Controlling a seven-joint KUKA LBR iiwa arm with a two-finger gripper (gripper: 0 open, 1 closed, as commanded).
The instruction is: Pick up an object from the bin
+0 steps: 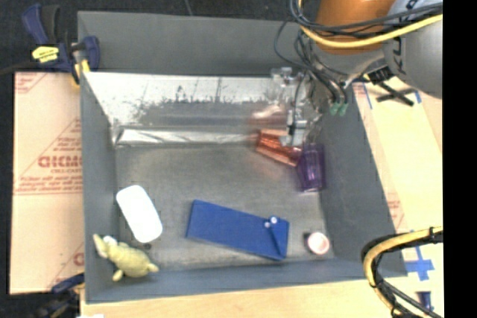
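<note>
Grey metal bin [100, 182]: the arm's end effector [296, 132] hangs at back right; spread or pressed together, one cannot tell. A flat blue rectangular pouch [235, 229] and a white oval block [139, 214] lie in front. Beneath the end effector, a purple translucent bottle [311, 169] touches a reddish translucent cylinder [274, 148].

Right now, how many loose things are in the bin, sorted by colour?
White: 1, oval lump
Blue: 1, flat pouch
Pale yellow: 1, toy animal
Red-orange: 1, clear tube by the hand
Purple: 1, clear bottle
Pink and white: 1, round cap
Total: 6
</note>
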